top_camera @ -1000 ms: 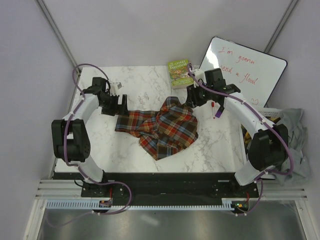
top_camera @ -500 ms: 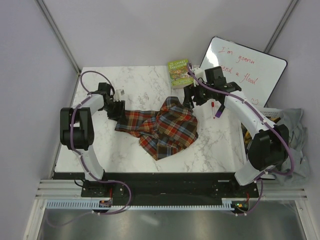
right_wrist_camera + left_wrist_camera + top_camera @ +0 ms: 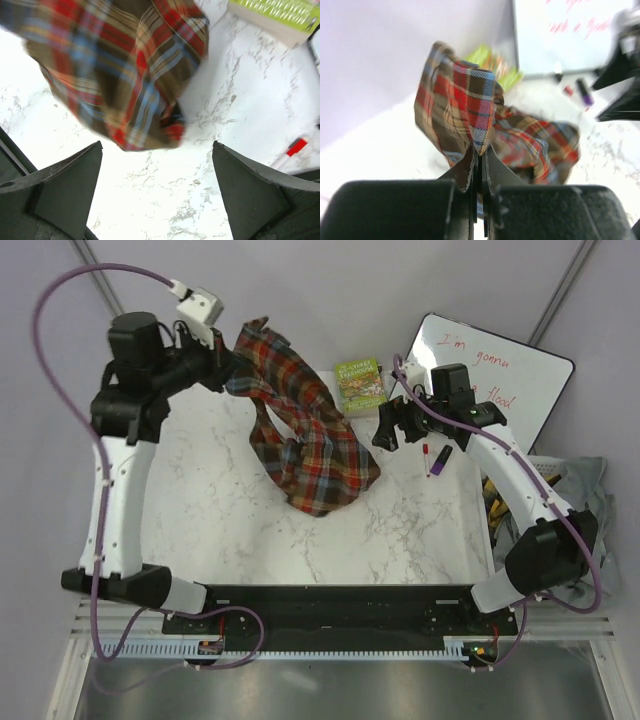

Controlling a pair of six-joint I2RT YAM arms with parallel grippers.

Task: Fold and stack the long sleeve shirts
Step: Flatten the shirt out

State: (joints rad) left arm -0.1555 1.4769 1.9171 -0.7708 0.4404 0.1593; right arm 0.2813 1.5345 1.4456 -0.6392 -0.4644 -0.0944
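Observation:
A plaid long sleeve shirt (image 3: 310,450) in red, brown and blue checks hangs in a bunch from my left gripper (image 3: 232,368). That gripper is raised high over the table's back left. The cloth's lower end rests on the marble table (image 3: 230,520) near the middle. In the left wrist view the left gripper (image 3: 481,150) is shut on a fold of the shirt (image 3: 470,100). My right gripper (image 3: 385,430) stands open just right of the cloth and holds nothing. In the right wrist view the right gripper (image 3: 157,145) spans bare marble just below the edge of the shirt (image 3: 115,70).
A green book (image 3: 360,385) lies at the back of the table, beside a whiteboard (image 3: 500,380) with red writing. A red marker (image 3: 428,458) and a purple marker (image 3: 441,460) lie by the right arm. Grey cloth (image 3: 590,510) sits in a basket off the right edge.
My left gripper shut on the shirt's left edge and swung it up and back, lifting most of the cloth off the table. My right gripper opened wide and rose a little.

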